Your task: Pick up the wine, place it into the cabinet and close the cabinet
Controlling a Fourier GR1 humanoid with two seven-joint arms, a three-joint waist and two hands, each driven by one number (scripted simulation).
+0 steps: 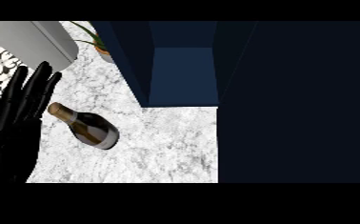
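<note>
Just off the left hand (28, 108), the wine bottle (85, 126) lies flat on the marble counter (162, 147), neck toward ten o'clock, base toward four. The hand, fingers straight and apart, holds nothing and is the only one in view. At one o'clock from the bottle, the dark blue cabinet (184, 75) stands open, its door (295, 104) swung wide.

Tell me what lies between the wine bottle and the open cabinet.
Only bare marble counter shows in the head view between the bottle and the cabinet; nothing stands on that stretch.
</note>
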